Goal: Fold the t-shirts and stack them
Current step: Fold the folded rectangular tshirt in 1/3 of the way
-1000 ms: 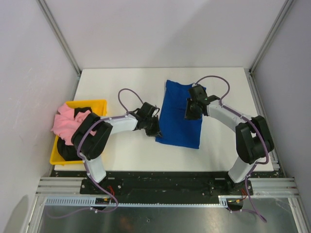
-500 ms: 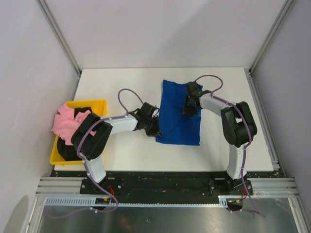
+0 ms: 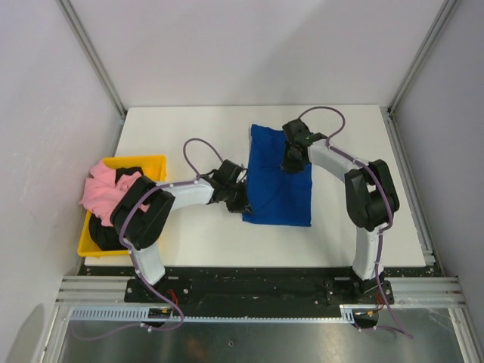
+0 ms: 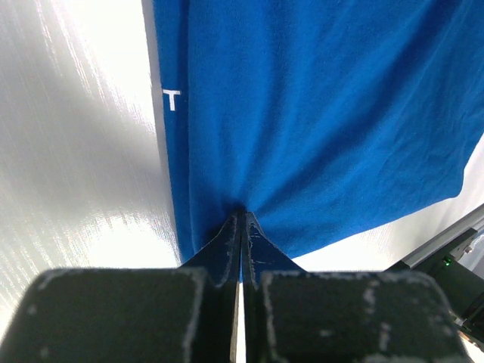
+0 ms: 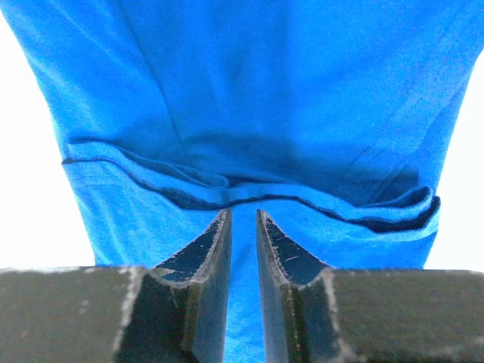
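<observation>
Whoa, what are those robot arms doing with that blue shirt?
They're folding shirts. The blue shirt lies flat on the table. The left pincer is shut on the shirt's near left corner. The right pincer sits at the shirt's middle, jaws a little apart over a folded edge; I can't tell if it's gripping. A pink shirt and a black shirt sit bunched in the bin.

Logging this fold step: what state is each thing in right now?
Blue shirt: folded, flat on table.
Pink shirt: crumpled, in bin.
Black shirt: crumpled in bin, partly under pink shirt.
Bin: holds both shirts.
Left fingers: shut on blue shirt's edge.
Right fingers: slightly apart over blue shirt; grip unclear.
</observation>
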